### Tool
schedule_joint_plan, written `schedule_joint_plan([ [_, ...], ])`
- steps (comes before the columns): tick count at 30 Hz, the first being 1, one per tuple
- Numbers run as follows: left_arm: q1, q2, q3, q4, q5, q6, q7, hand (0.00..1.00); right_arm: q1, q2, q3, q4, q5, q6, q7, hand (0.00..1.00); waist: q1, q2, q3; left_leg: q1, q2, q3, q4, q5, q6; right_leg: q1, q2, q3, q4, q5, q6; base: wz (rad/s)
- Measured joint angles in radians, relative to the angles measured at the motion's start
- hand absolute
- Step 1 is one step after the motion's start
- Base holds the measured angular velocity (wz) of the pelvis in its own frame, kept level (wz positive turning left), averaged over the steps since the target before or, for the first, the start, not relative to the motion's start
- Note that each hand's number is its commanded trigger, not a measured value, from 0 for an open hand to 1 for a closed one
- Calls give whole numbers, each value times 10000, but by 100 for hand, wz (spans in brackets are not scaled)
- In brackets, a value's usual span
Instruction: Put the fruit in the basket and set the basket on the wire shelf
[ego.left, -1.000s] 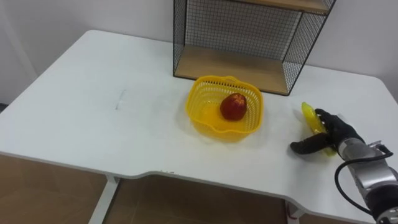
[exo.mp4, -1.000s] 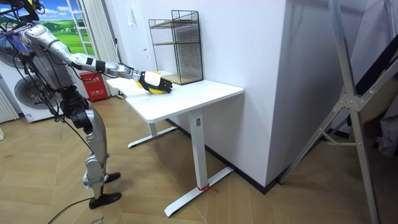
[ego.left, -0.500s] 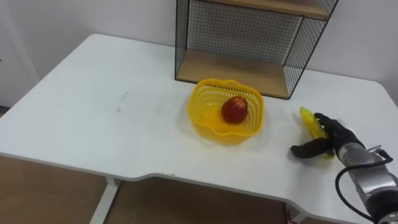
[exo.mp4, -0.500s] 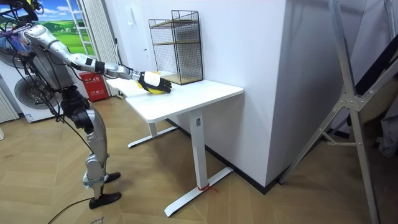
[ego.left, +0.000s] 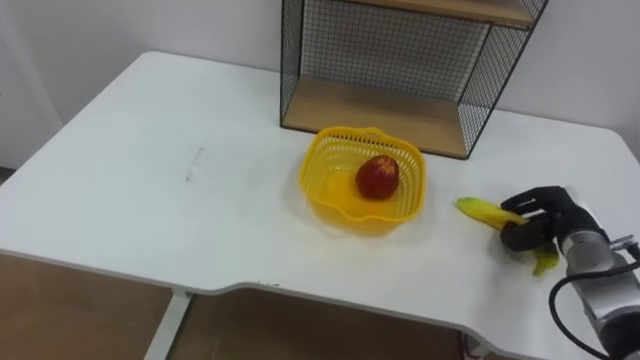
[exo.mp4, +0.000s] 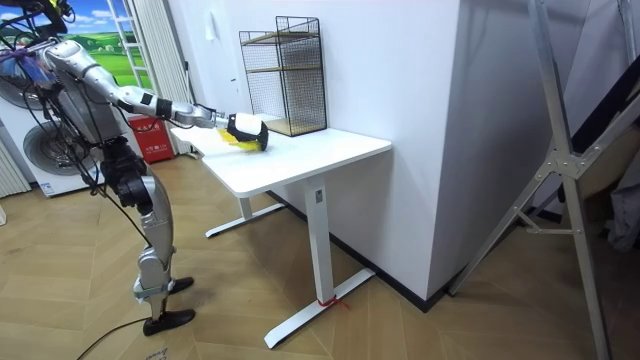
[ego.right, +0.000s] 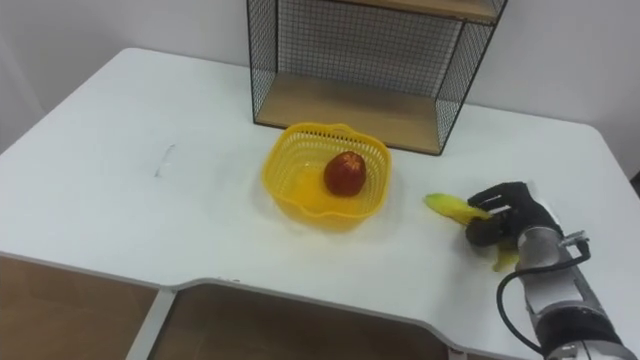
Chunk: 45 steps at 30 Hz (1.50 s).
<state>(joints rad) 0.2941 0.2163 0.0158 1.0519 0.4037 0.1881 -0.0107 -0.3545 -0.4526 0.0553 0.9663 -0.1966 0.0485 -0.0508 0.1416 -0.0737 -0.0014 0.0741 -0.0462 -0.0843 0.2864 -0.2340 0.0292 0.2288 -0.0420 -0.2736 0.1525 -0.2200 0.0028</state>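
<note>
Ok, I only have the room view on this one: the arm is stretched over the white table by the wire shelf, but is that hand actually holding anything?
Observer: Yes. In the left eye view the right hand has its fingers curled round a banana, one end of which sticks out toward the basket.
Operator: Anything in the basket?
Observer: One red apple lies inside it.
Operator: And where is the basket relative to the shelf?
Observer: It stands on the table, just in front of the wire shelf, not on it yet.
</note>
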Motion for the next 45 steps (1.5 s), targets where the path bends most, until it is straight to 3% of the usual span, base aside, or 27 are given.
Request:
schedule_joint_plan([
  [15,101,-5,-4,-7,-64,8,-2,0,211,136,-202,-101,515,-36,-20,100,-37,86,3,73,-3,-8,-56,-3,-1,91,-4,21,23,1,2,0],
  [24,-52,-151,6,-12,-186,24,9,0,427,287,-412,-653,4288,68,-140,100,-183,21,0,-20,38,199,-132,-1,2,-88,1,217,78,1,1,-7],
  [25,-82,-201,5,-3,-188,25,10,0,425,379,-417,-861,4841,81,-78,100,-274,89,46,-21,42,240,-134,-1,2,-111,-3,237,103,1,2,-9],
  [31,-71,-338,5,-467,-191,-4,72,0,653,1075,-481,-1854,8016,113,-18,100,-564,206,51,-114,46,300,-110,0,7,-245,-22,269,176,4,7,-2],
  [35,40,-517,29,-580,-183,37,74,0,1045,1188,-503,-2537,9949,184,-25,100,-579,432,-46,-85,24,297,-139,12,28,-240,-40,288,174,5,13,0],
  [40,109,-746,200,-576,-184,95,73,0,1066,1339,-622,-3432,11342,184,-44,100,-564,561,-62,79,51,477,-221,40,47,-212,-39,513,178,4,15,-10],
  [45,76,-751,207,-583,-197,128,74,0,1052,1351,-630,-4099,12137,179,-106,100,-563,476,-22,102,49,493,-201,45,56,-191,-39,543,173,9,24,0],
])
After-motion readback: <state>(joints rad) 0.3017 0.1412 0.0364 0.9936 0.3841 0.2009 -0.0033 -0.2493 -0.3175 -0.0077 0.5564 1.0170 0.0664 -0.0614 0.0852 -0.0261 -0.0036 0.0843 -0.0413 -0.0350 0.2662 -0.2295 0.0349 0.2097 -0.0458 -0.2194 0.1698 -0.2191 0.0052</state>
